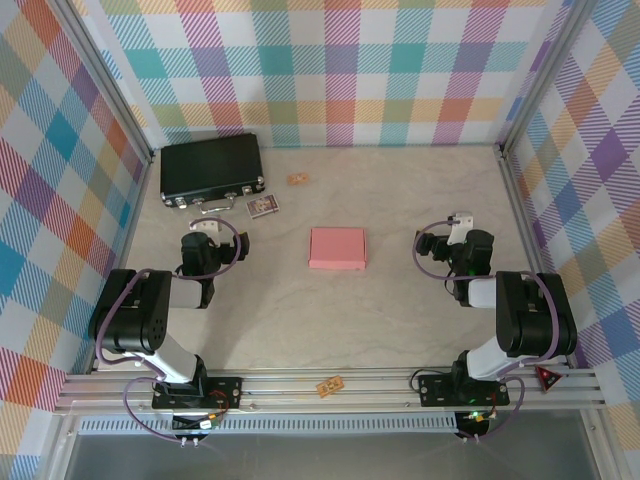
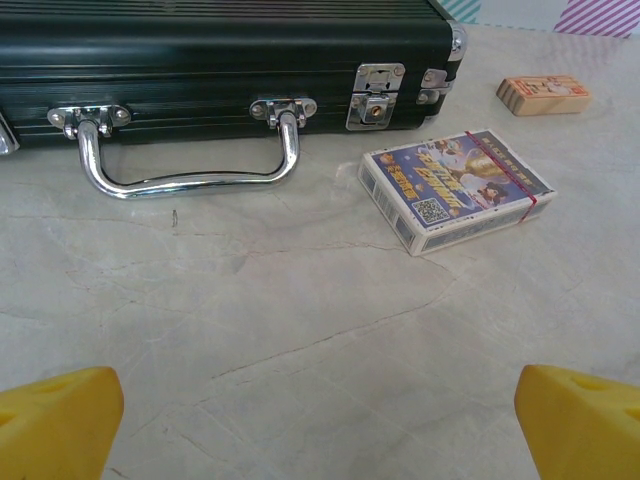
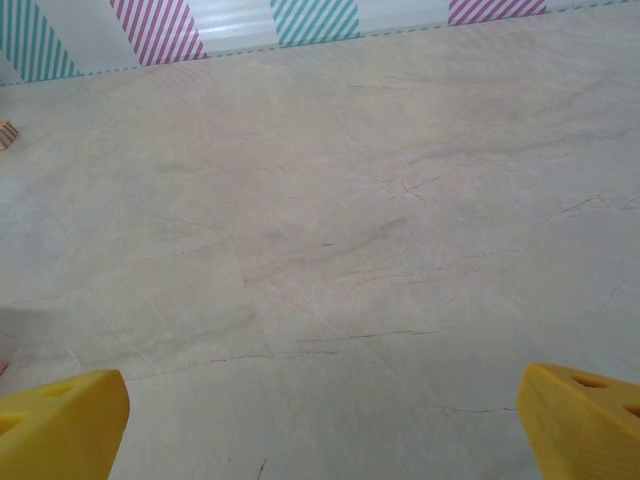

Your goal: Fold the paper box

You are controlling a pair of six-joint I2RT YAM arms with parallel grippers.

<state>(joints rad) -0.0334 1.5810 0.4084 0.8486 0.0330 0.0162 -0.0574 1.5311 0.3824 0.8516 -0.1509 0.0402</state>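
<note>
Two grippers, both empty, and neither is near the box. Why, do you reckon? asks Ana.

Ben: My guess is the folding is finished. The paper box (image 1: 338,247) lies in the middle of the table (image 1: 300,320) as a neat closed pink rectangle, between the arms and well apart from each. The left gripper (image 2: 320,430) has its yellow fingers (image 2: 55,420) spread to the picture's edges with bare marble between them, and the right gripper (image 3: 320,430) is spread just as wide.

Ana: What is the left one pointing at, then?

Ben: The black case (image 2: 220,50) with its chrome handle, the banded deck of cards (image 2: 455,188) just in front of it, and a small wooden block (image 2: 543,94) beyond. None of these belongs to the job.

Ana: Anything you can't settle?

Ben: Yes. From above I can't make out the box's flaps or tabs, so I can't tell whether every one is tucked. Both wrist views cut off all but the fingertips.
</note>
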